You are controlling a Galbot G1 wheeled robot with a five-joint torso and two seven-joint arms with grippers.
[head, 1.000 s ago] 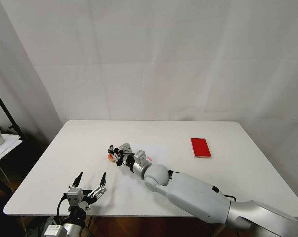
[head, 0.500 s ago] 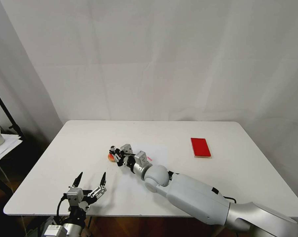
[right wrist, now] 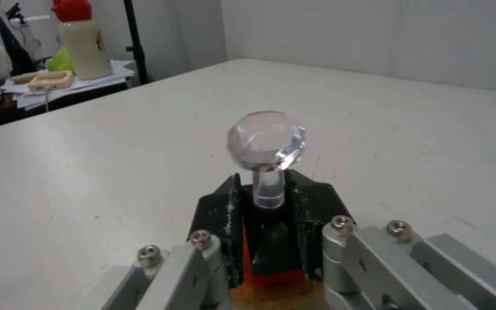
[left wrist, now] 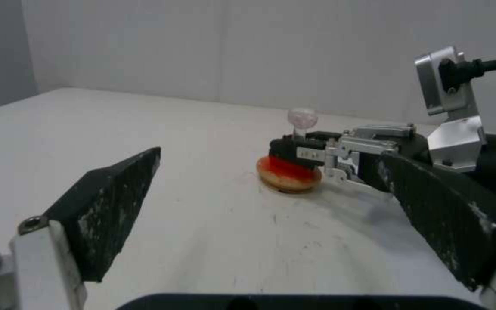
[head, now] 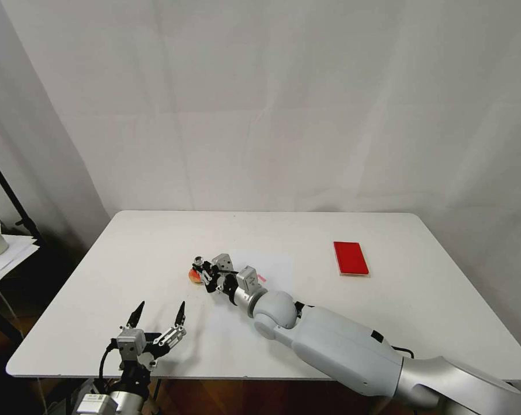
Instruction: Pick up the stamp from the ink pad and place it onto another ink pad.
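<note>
White counter spreads under me, and just left of the middle of the head view my right gripper lies low over the small round ink pad, its black fingers closed around the dark base of the stamp. From my right wrist the stamp's clear ball knob stands upright on its short glassy stem between the two fingers, with the pad's orange-red centre and tan rim showing just beneath the base at the lower edge of the frame. From my left wrist, the stamp sits at the centre of the frame on the round ink pad, the right gripper reaching in level from the right side and clasping the base; whether the base presses the pad or hangs a hair above it I cannot tell. The red rectangular ink pad lies flat in the right half of the head view, well apart from my right arm. My left gripper waits at the lower left of the head view near the counter's front edge, its fingers spread wide and holding nothing.
</note>
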